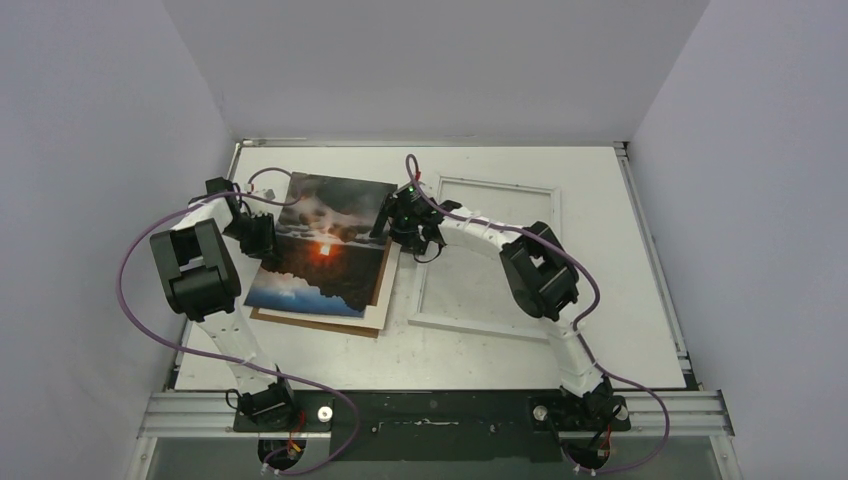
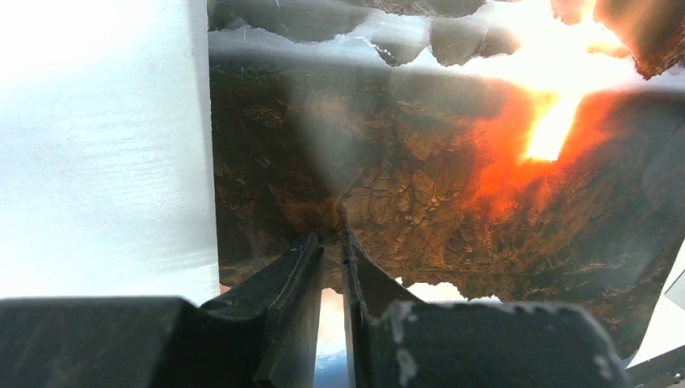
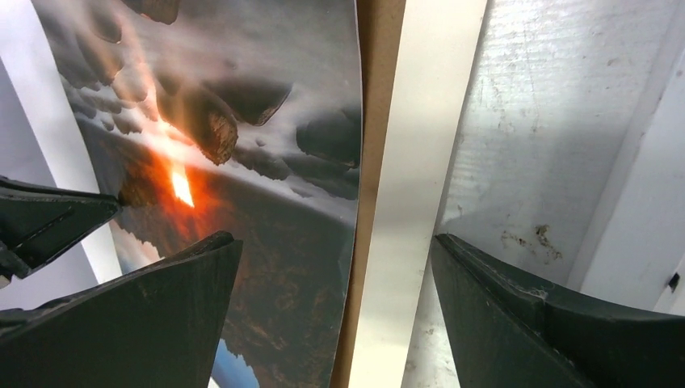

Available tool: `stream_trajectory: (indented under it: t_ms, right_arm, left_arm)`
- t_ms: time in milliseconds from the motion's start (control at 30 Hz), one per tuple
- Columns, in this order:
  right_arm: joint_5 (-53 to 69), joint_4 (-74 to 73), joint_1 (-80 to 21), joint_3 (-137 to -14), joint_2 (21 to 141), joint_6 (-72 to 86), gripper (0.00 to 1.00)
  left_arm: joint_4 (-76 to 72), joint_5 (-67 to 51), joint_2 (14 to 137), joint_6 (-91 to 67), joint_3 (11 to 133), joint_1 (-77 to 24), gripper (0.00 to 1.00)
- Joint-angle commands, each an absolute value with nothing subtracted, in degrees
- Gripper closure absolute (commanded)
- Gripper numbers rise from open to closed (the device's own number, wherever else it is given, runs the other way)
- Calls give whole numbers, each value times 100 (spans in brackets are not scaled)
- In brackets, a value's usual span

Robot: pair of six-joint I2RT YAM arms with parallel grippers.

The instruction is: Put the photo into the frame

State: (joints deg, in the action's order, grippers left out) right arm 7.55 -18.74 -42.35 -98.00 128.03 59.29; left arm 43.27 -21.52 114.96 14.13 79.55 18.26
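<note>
The photo [image 1: 325, 245], a dark sunset print, lies at the table's left-middle on a brown backing board [image 1: 318, 323]. It fills the left wrist view [image 2: 452, 186] and shows in the right wrist view [image 3: 242, 162]. The frame [image 1: 487, 186], with a narrow white border and a clear middle, lies flat just right of it. My left gripper [image 1: 264, 238] is at the photo's left edge, its jaws almost closed and pressing on the photo just inside that edge [image 2: 333, 238]. My right gripper [image 1: 405, 230] hangs open over the photo's right edge [image 3: 335, 267], straddling the edge and the board's brown strip [image 3: 376, 121].
A white sheet [image 1: 384, 292] sticks out from under the board on its right side and shows as a pale strip [image 3: 412, 202] in the right wrist view. Grey walls enclose the table on three sides. Purple cables loop off both arms.
</note>
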Motion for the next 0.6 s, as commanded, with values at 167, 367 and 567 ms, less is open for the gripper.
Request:
stream_trajectory:
  t_ms: [167,367,567]
  right_arm:
    - [967,-1305,-4271,-9558,11942,6107,9]
    - [1225,-704,-4231,-9096,11617,6334,9]
    - [1617,573,-4140,-8104,11310,6992,9]
  left_arm:
    - [4263,-2085,11896,1555,7853,1795,86]
    - [4280,-2077,11879,1553,7849,1784,86]
    - [4289,-2083,11858,1553,7848,1779,86]
